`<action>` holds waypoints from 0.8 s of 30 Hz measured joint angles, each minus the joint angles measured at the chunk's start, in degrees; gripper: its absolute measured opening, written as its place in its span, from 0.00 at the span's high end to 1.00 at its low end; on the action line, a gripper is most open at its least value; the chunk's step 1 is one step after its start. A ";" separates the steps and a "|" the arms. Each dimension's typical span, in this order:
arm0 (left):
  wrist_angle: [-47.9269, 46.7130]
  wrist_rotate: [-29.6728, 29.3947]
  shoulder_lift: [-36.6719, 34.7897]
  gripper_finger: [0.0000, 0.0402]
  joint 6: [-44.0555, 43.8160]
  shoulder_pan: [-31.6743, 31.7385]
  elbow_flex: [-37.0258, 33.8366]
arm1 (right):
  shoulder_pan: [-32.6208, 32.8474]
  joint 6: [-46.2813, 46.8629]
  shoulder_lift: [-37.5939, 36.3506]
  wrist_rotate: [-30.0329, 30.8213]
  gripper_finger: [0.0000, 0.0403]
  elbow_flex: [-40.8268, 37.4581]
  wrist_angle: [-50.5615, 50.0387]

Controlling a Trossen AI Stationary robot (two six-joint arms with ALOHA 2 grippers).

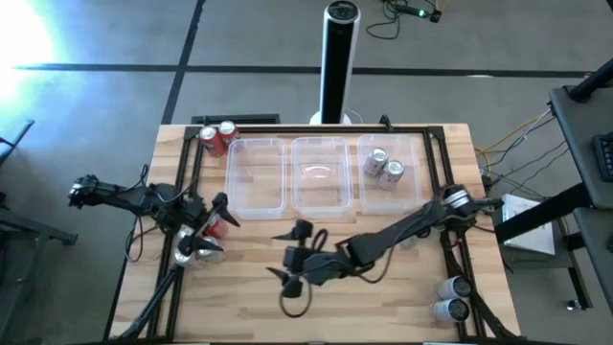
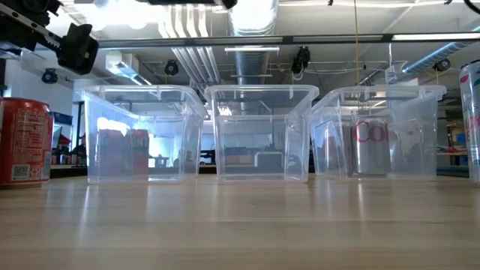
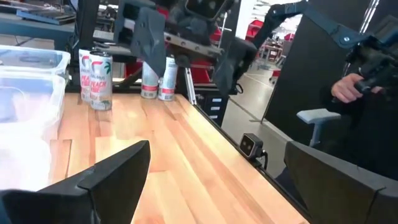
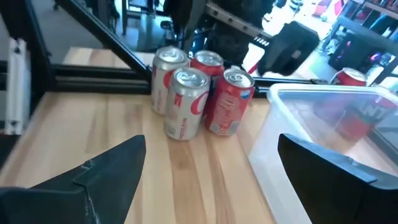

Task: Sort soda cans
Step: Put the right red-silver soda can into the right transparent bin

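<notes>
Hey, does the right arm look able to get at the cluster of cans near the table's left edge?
Probably yes: the right tool, open, faces the cans with only tabletop between them. The left tool hovering beside that cluster may crowd it.

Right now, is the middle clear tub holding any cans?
Empty: the middle tub shows only bare plastic from above and at table height.

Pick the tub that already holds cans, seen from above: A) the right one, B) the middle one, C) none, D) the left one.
A: in the high view two silver cans stand in the right tub, while the left tub and middle tub hold none.
</notes>
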 joint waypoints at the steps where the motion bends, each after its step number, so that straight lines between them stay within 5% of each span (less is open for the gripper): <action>1: 0.03 -0.01 0.20 0.11 0.01 0.00 0.00 | 0.27 0.68 -1.36 -0.14 0.10 -1.74 0.10; 9: 0.06 0.01 1.94 0.11 -0.01 0.00 0.00 | 1.11 3.38 -6.63 -0.40 0.10 -10.33 1.16; 24: 0.03 0.01 4.71 0.11 0.00 0.00 0.00 | 6.20 -2.81 -8.89 -0.44 0.10 -10.70 0.31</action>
